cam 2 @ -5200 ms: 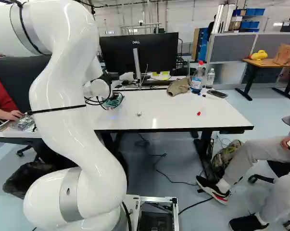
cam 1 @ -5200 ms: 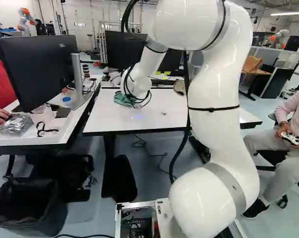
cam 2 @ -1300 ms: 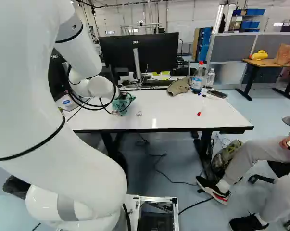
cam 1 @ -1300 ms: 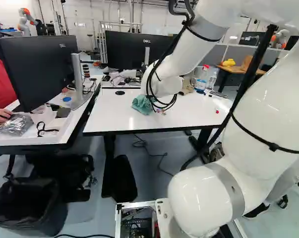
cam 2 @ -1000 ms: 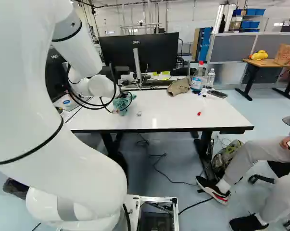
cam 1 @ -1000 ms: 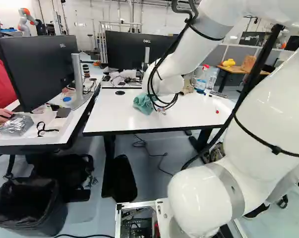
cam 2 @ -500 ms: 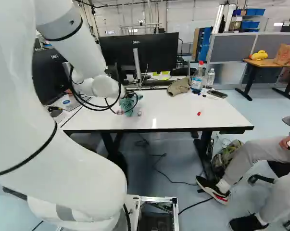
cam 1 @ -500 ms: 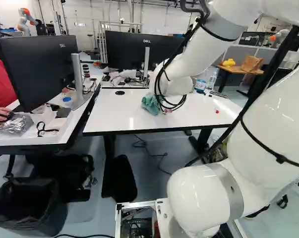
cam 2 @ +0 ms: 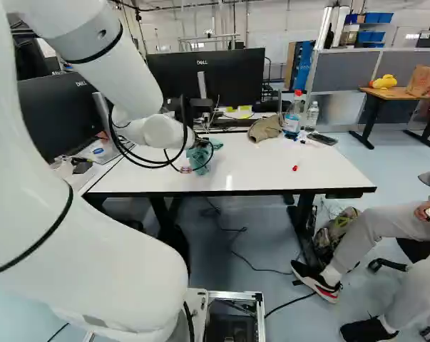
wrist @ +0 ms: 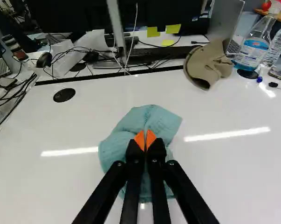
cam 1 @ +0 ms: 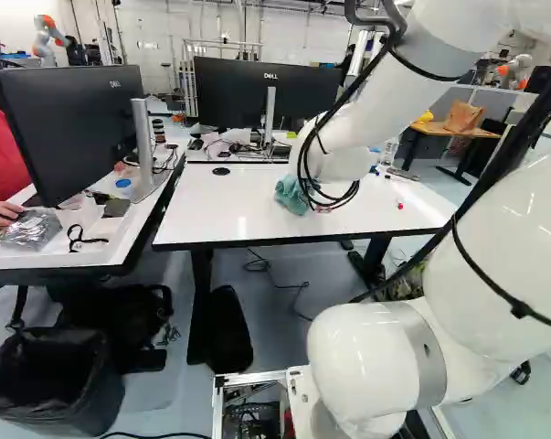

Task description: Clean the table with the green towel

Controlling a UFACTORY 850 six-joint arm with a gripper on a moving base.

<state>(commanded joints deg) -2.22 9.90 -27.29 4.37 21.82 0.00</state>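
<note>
"Green crumpled cloth towel (wrist: 149, 114) is on the white rectangular table (cam 2: 264, 171), left of the middle, between the far and near edges. Is the black two-finger gripper (cam 2: 200, 144) actually holding it?"

"Yep. In the wrist view the gripper (wrist: 145, 140) has its jaws closed on it, orange pads pinching the cloth, which bunches up around the tips."

"Cool. Any containers around?"

"Two clear plastic bottles near the table's far right corner. The one with the red cap and blue label (cam 2: 292, 121) is nearer the beige fabric cap (wrist: 205, 65), and the other one (cam 2: 312, 114) is just beside it. Can't tell how full either is tbh."

"And the floor?"

"Black open bin (cam 1: 47, 412) at the lower left of the left base view. Too dark inside to make anything out. There's also a crinkly silvery plastic package (cam 1: 28, 230) on the white desk (cam 1: 79, 259) to the left, contents unclear."

"Anything on that wooden table (cam 2: 396, 93) at the back right?"

"A brown paper bag (cam 2: 423, 80), can't see what's in it. Oh, and a tiny red thing (cam 2: 294, 168) sits toward the white table's right edge."
</note>
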